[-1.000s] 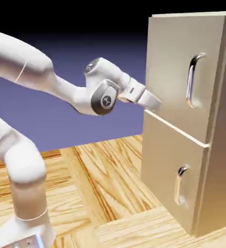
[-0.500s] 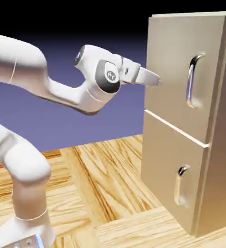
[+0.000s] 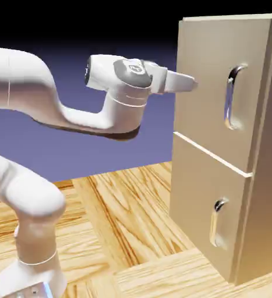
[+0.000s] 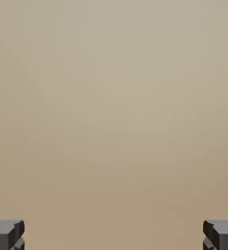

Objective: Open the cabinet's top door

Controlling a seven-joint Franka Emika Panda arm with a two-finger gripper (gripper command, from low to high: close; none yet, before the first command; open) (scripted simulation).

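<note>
Although the top door (image 3: 205,87) of the cabinet (image 3: 267,145) is closed, the approach to its handle (image 3: 229,98) is judged to be the step in hand. The door is seen in the upper right of the exterior view, with its long silver handle mounted upright toward the panel's right side. The lower door (image 3: 205,204), also closed, is placed beneath it and is fitted with a smaller handle (image 3: 215,223). For the next move, a shift toward the exterior view's right appears to be required, so that the handle can be brought between the fingertips before the jaws are closed and the door is pulled.

The gripper (image 3: 195,85) is pointed nearly level at the door, to the left of the handle and well apart from it; whether the panel is touched cannot be told. The forearm (image 3: 82,116) is extended across the upper left of the frame, and the wrist (image 3: 126,87) is raised above its far end. In the hand view, the jaws are spread wide at the lower left and lower right corners, with nothing held between them, and the remainder of the frame is filled by plain beige panel.
</note>
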